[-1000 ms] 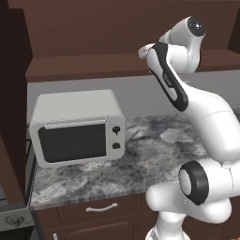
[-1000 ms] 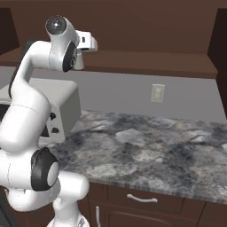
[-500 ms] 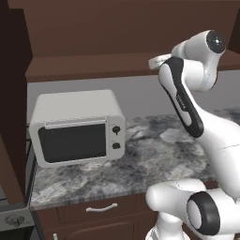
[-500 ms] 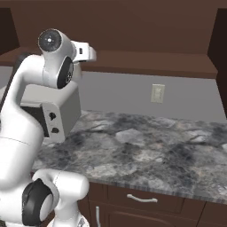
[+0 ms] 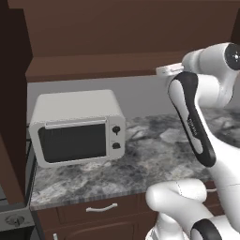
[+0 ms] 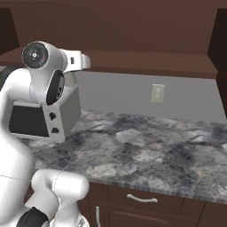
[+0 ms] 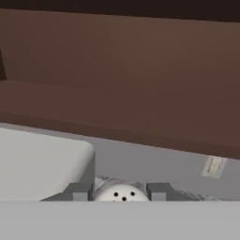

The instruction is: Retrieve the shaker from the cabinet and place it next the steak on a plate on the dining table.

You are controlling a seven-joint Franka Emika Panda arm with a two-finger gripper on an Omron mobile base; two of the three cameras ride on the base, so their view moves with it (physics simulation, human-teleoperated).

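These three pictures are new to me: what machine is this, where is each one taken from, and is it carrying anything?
It is a white robot arm in a rendered kitchen. Two cameras ride on its base, looking past the arm from its left and its right at a marbled counter with a white microwave, below a dark brown cabinet. The third camera sits on the hand. There the pincer is shut on the shaker, whose holed pale top shows between the dark fingers.

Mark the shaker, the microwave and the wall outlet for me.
shaker [image 7: 123, 194]: hand view, on its holed cap.
microwave [image 5: 70, 143]: left base view, on its door window.
wall outlet [image 6: 157, 94]: right base view, on its plate.
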